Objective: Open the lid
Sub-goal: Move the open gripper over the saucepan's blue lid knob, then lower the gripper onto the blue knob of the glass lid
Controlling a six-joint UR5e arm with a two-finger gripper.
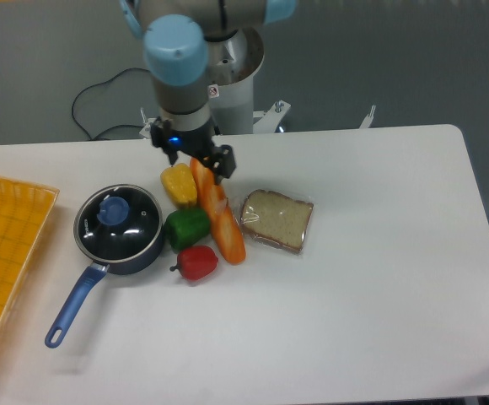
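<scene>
Lid [117,218] on saucepan [120,233] | gripper [195,152] up-right of it, apart | jaws spread, empty

You see the gripper [196,152] hanging over the top of the baguette [217,210] and the yellow pepper [179,185], fingers spread apart. The lid [119,221] sits on the pan [118,253] near the table's [379,278] left edge.

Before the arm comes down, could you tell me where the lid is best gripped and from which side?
Grip the lid by its blue centre knob, coming straight down from above. The lid lies flat on the saucepan, its rim flush with the pot, so the raised knob looks like the only part the gripper could close around.
</scene>
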